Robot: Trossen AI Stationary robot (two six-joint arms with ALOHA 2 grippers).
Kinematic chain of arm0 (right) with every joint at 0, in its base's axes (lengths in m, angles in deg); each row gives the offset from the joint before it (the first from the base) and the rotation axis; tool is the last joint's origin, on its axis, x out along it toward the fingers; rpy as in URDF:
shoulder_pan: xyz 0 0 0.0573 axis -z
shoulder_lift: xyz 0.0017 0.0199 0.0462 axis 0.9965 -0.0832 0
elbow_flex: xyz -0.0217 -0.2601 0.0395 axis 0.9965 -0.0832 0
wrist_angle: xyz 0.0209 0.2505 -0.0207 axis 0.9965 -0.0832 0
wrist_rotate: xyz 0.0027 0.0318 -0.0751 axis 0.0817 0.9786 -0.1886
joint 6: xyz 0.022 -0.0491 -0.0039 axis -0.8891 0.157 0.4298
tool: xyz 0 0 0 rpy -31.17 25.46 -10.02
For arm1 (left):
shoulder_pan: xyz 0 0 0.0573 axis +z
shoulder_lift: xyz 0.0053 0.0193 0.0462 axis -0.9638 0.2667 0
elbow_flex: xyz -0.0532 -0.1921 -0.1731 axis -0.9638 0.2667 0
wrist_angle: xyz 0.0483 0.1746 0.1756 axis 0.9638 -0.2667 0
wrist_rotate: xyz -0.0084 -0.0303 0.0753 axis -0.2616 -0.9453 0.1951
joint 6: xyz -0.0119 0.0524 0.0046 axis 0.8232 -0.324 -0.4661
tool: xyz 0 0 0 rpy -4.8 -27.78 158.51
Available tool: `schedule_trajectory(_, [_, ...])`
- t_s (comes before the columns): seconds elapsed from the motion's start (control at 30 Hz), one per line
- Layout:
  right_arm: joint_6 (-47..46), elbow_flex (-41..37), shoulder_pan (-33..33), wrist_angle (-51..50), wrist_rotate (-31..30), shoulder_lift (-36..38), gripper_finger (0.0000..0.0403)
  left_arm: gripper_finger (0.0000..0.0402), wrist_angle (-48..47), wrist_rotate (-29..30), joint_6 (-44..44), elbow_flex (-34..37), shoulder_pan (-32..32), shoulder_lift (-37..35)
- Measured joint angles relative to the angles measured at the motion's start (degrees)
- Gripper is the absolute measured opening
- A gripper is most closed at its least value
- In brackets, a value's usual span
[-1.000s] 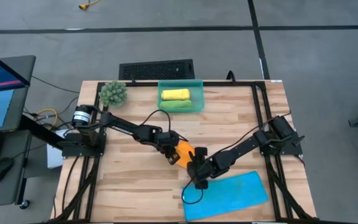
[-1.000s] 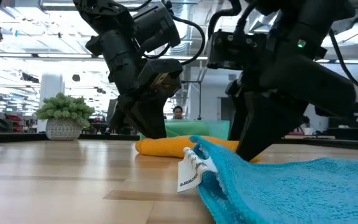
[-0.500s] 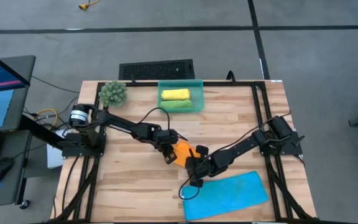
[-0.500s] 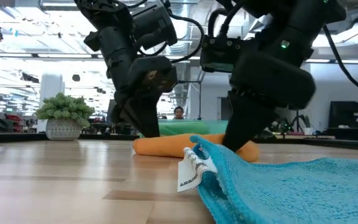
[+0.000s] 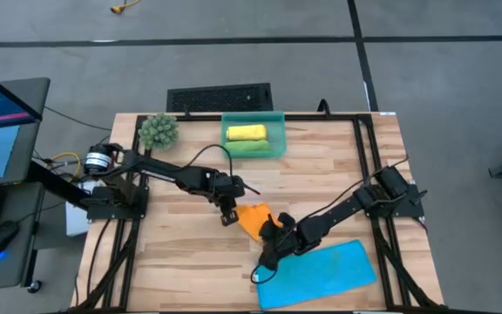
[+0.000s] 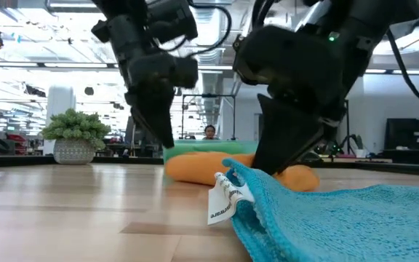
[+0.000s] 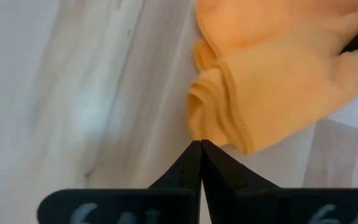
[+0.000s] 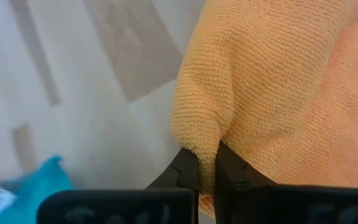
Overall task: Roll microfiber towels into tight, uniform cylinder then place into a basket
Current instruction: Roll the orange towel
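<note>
The orange towel point(image 5: 253, 216), loosely rolled, lies on the wooden table at mid-table. My right gripper point(image 5: 271, 237) is at its near right end, shut on it. My left gripper point(image 5: 227, 216) is shut and hangs just off the roll's left end point(image 7: 216, 118) with nothing between its fingers. The blue towel point(image 5: 321, 272) lies spread flat at the near right, its white label point(image 6: 224, 200) at its left corner. The basket point(image 5: 279, 131) stands at the far edge with a yellow roll point(image 5: 245, 133) and a green roll point(image 5: 249, 147) in it. My right gripper pinches a rounded fold of the orange towel point(image 8: 201, 134) between its two fingers, at the roll's near right end. The fingers slant down from the table's near right side. The roll lies on the table point(image 6: 202, 166).
A spiky green plant ball point(image 5: 159, 131) sits at the far left corner, beside the basket. Black rails run along the table's left and right edges. Bare wood lies to the left of the orange roll and in front of it.
My right gripper has rolled its wrist and shut on the orange towel's near right end. My left gripper has risen and drawn back toward the table's left edge, off the roll, staying shut. The roll shows more fully now, still on the table.
</note>
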State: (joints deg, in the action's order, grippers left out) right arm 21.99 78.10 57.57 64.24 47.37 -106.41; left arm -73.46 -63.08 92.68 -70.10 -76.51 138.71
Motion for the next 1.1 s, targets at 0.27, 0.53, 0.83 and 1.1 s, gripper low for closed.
schedule_trajectory(0.27, [-7.9,-0.3,-1.7,6.3,-3.3,-0.3,0.0037,0.0000,-1.7,-2.3,-7.8,0.0,0.4,-5.9])
schedule_trajectory(0.53, [-15.2,-0.3,-2.3,7.1,-7.2,-0.3,0.0030,0.0000,0.5,-13.4,-16.0,1.8,-1.9,-6.0])
schedule_trajectory(0.83, [-19.3,-0.2,-2.3,12.2,-10.6,-0.3,0.0033,0.0000,17.1,-18.5,-11.6,11.8,-3.2,-5.9])
schedule_trajectory(1.1, [-19.5,-0.1,0.8,17.3,-10.4,-0.6,0.0031,0.0000,27.6,-16.8,-7.1,17.6,-4.6,-5.5])
